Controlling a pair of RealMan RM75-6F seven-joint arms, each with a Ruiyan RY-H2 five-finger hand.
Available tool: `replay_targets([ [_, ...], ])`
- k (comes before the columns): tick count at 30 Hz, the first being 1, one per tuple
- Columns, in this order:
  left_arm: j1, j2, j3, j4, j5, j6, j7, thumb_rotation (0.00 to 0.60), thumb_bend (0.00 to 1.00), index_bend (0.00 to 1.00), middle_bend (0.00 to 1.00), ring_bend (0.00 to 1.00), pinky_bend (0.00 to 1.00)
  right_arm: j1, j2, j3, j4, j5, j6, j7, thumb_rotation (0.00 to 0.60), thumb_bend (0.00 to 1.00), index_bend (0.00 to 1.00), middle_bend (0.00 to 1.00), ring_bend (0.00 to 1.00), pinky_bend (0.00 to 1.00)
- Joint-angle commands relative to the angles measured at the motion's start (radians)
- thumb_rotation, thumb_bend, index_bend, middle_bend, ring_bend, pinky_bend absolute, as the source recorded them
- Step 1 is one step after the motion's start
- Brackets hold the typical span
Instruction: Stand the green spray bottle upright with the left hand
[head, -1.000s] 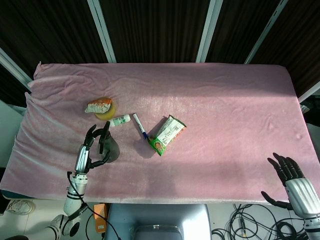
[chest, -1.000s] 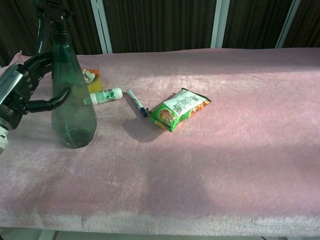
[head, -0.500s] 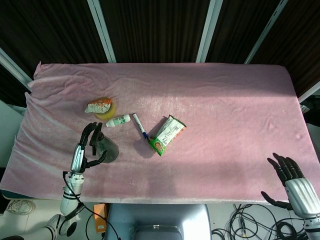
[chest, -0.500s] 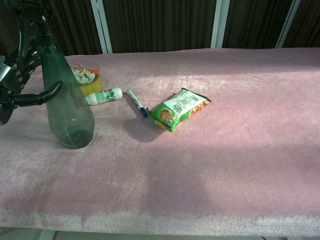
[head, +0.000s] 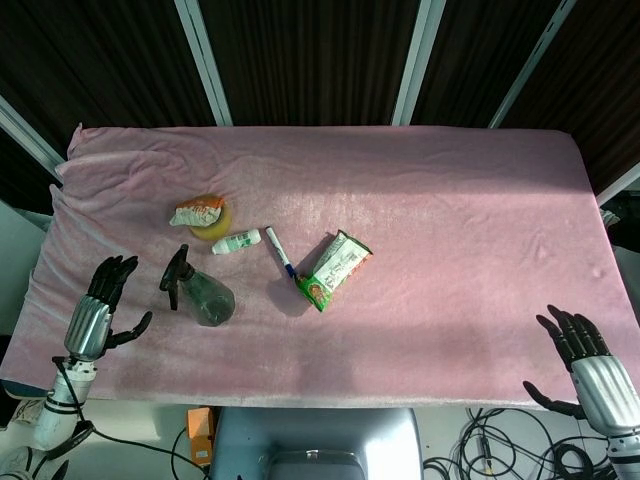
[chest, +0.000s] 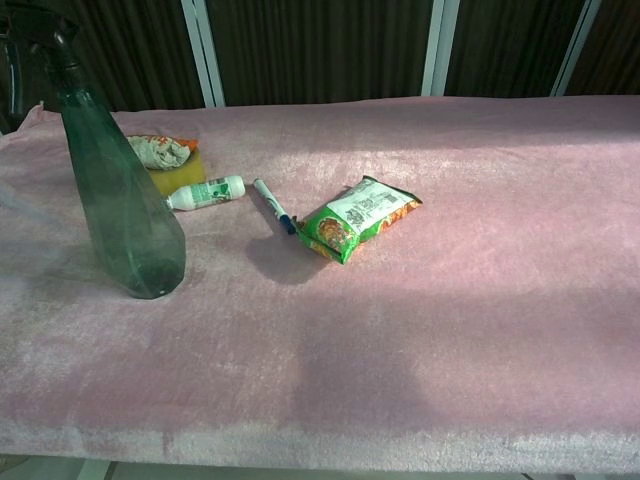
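Fingers of the left hand (head: 98, 313) are spread apart and hold nothing in the head view; the hand sits near the left front edge of the pink cloth (head: 450, 200), apart from the green spray bottle (head: 200, 293), with bare cloth between them. That bottle stands on its base on the cloth, its dark trigger head leaning toward the left hand, and nothing touches it. Behind the bottle lies a small white bottle (head: 240, 241) on its side, and beyond that an orange and white packet (head: 197, 213) rests on a yellow sponge (head: 217, 226). A pen (head: 279, 252) with a blue cap lies just right of the white bottle, and a green snack packet (head: 334, 270) lies just right of the pen's blue end. At the far right front corner, off the cloth, the right hand (head: 585, 365) has its fingers splayed and holds nothing.

From the chest view, neither hand shows. The green spray bottle (chest: 115, 190) stands at the left, base on the pink cloth (chest: 450, 300), its neck and black nozzle tilting to the left. The small white bottle (chest: 205, 193) lies behind it, touching or nearly touching the yellow sponge (chest: 178, 176), with the orange and white packet (chest: 157, 150) on top. The pen (chest: 273, 205) and green snack packet (chest: 358, 219) lie toward the middle, close together.
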Motion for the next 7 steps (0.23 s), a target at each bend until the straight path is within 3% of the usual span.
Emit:
replay_targets([
  [1,0.111,0.194,0.073,-0.237,-0.035,-0.082,0.396,0.600,0.34,0.02,0.05,0.00,0.00,0.001,-0.006,0.002,-0.004,0.005,-0.006,-0.016,0.600,0.37,0.00,0.00,0.00,0.02],
  [4,0.117,0.249,0.082,-0.354,-0.021,-0.079,0.459,0.600,0.34,0.02,0.06,0.00,0.00,-0.001,-0.009,0.004,-0.007,0.010,-0.005,-0.026,0.600,0.37,0.00,0.00,0.00,0.02],
  [7,0.121,0.265,0.084,-0.386,-0.002,-0.065,0.484,0.600,0.34,0.02,0.06,0.00,0.00,-0.004,-0.013,0.006,-0.005,0.015,-0.002,-0.035,0.600,0.37,0.00,0.00,0.00,0.02],
])
